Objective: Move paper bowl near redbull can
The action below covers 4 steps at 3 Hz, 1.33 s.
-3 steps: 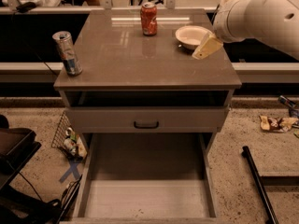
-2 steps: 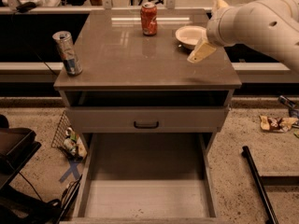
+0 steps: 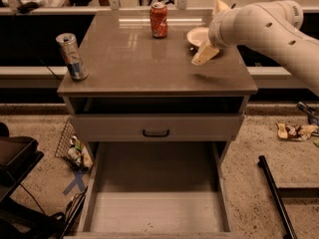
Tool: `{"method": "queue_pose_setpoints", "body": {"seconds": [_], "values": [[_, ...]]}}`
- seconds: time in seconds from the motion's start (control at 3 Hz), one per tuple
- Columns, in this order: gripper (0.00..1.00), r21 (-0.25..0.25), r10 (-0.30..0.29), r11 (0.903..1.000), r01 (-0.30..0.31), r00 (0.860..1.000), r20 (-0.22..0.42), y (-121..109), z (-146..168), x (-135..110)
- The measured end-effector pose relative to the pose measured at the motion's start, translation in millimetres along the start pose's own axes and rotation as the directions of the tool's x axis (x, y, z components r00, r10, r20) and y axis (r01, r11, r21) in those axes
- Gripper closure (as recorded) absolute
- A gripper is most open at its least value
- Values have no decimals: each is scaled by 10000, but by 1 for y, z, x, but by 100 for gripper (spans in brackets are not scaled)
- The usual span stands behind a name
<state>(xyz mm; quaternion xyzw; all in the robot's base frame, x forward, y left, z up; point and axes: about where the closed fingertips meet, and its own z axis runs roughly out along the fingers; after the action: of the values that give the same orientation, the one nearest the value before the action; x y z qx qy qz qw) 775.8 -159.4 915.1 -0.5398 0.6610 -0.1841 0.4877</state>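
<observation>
The off-white paper bowl [image 3: 197, 35] sits at the back right of the grey table top [image 3: 139, 63]; its right side is hidden by my arm. The redbull can [image 3: 73, 57], slim silver and blue, stands at the table's left edge, far from the bowl. My gripper [image 3: 212, 30] is over the bowl's right part. One cream finger [image 3: 205, 54] points down in front of the bowl and the other [image 3: 220, 6] shows behind it, so the gripper is open and holds nothing.
An orange-red soda can [image 3: 159, 20] stands at the back middle, left of the bowl. Below the table top, a lower drawer [image 3: 154, 198] is pulled out. A wire basket [image 3: 70, 143] and a black pole [image 3: 276, 198] lie on the floor.
My arm and gripper have moved left, over the bowl's right side, now covering more of it. The bowl and both cans have not moved.
</observation>
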Motion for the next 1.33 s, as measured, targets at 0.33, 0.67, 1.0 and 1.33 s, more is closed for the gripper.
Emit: {"method": "queue_pose_setpoints", "body": {"seconds": [0.33, 0.67, 1.0, 1.33], "values": [[0, 0, -397, 9992, 397, 9992, 49, -14, 27, 1], [0, 91, -661, 9978, 661, 9978, -49, -34, 47, 3], [0, 45, -859, 9963, 861, 9959, -290, -42, 63, 7], [0, -121, -978, 9952, 972, 9928, -685, -39, 72, 21]]}}
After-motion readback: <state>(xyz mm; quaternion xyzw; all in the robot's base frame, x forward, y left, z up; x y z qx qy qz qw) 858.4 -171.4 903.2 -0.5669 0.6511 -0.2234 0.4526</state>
